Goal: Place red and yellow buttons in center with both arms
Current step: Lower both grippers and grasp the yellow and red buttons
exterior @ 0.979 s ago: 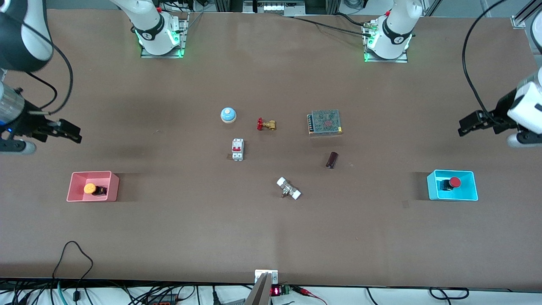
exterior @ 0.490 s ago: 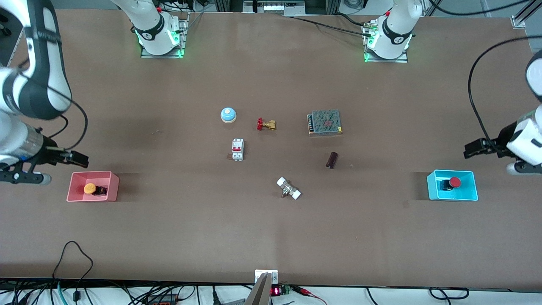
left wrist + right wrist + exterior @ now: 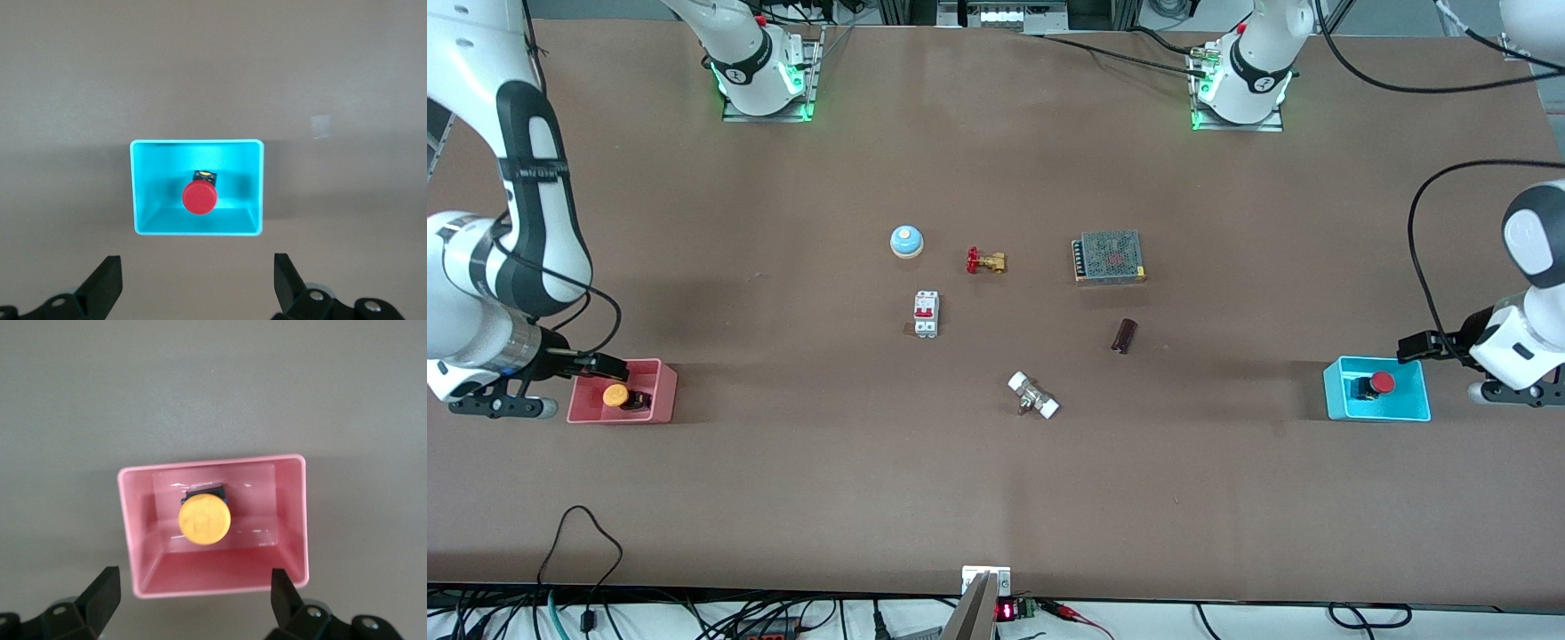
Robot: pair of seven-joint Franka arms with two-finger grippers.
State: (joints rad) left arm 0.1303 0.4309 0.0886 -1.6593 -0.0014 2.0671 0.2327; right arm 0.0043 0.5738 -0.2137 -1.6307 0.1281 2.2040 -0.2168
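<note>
1. Red button (image 3: 1381, 382): lies in the cyan tray (image 3: 1416, 411) at the left arm's end of the table, about 3 o'clock from the table centre in the front view. Not yet picked up. In the left wrist view the red cap (image 3: 199, 198) sits over its black body near the tray's middle.

2. Yellow button (image 3: 615, 396): lies in the pink tray (image 3: 663, 411) at the right arm's end, about 9 o'clock from the centre. Not yet picked up. The right wrist view shows the cap (image 3: 204, 520) in the tray.

3. Left gripper (image 3: 1414, 345): hangs over the cyan tray's rim at roughly 2 o'clock from the button. Jaws stand wide apart in the left wrist view, holding nothing.

4. Right gripper (image 3: 600, 364): hangs over the pink tray's rim, near 11 o'clock from the yellow button. Jaws spread wide in the right wrist view, holding nothing.

5. Centre (image 3: 996, 338): bare brown patch with no button on it. Around it lie a bell (image 3: 906, 241), a valve (image 3: 985, 261), a breaker (image 3: 926, 314), a meshed box (image 3: 1109, 257), a dark cylinder (image 3: 1123, 335) and a white-ended fitting (image 3: 1033, 396).

6. Assessment: neither half of the task is complete. Both arms appear posed for the approach. Remaining, by judgement: descend, grasp each button, carry to the centre, release
</note>
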